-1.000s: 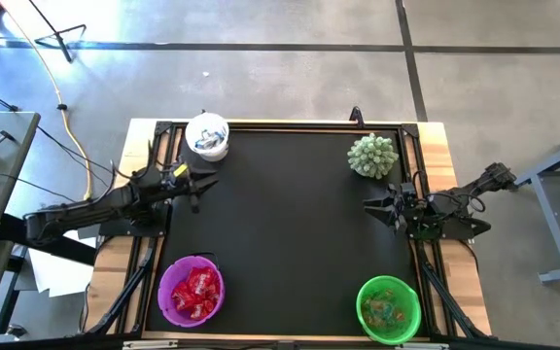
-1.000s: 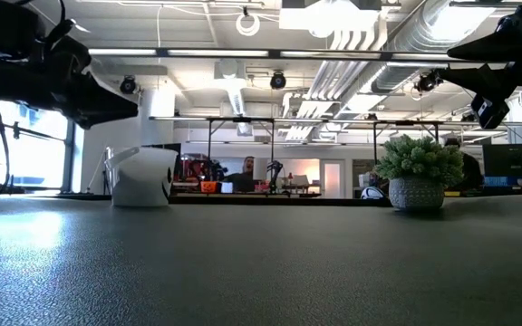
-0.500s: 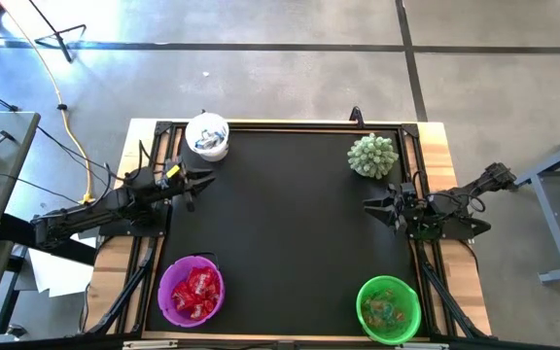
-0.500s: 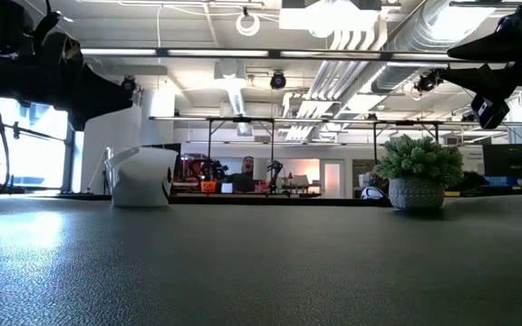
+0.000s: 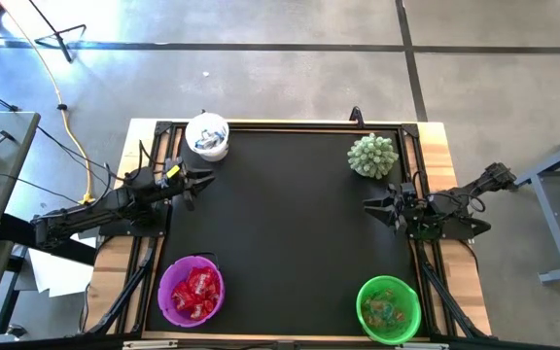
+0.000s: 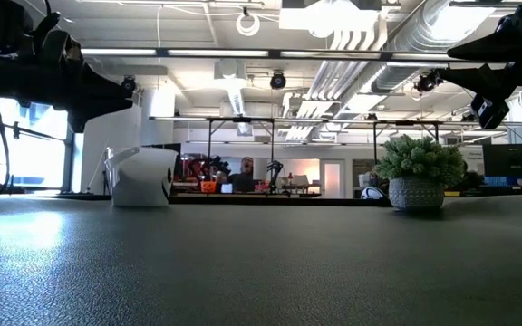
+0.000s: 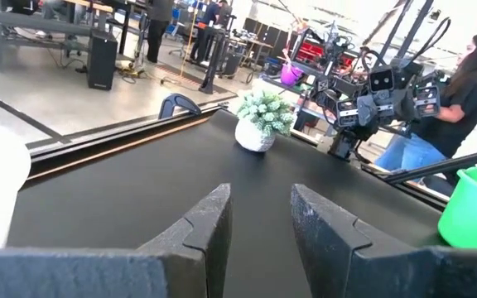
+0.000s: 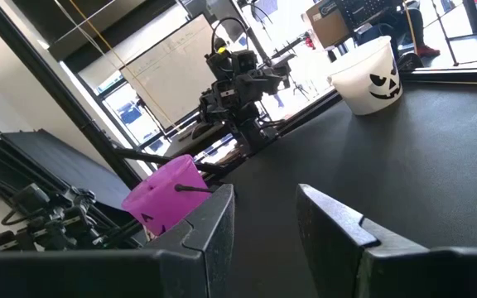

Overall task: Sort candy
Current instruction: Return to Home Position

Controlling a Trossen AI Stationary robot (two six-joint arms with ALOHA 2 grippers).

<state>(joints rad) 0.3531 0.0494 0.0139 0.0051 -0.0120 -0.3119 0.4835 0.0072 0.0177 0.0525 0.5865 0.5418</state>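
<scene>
On the black table (image 5: 290, 224) the left end effector (image 5: 200, 182) sits at 9 o'clock and the right end effector (image 5: 371, 206) at 3 o'clock, both with fingers apart and empty. The candy (image 5: 194, 290) lies jumbled in the purple bucket (image 5: 163, 292) at 7 o'clock, the white bucket (image 5: 189, 136) at 11 and the green bucket (image 5: 362, 309) at 5, well apart from both; its long axes cannot be told

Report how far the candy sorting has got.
Done: candy sits in the white bucket, purple bucket and green bucket; the black mat shows no loose pieces. In hand: nothing; the left gripper and right gripper hang open and empty at the mat's side edges. Left: nothing visible to sort.
</scene>
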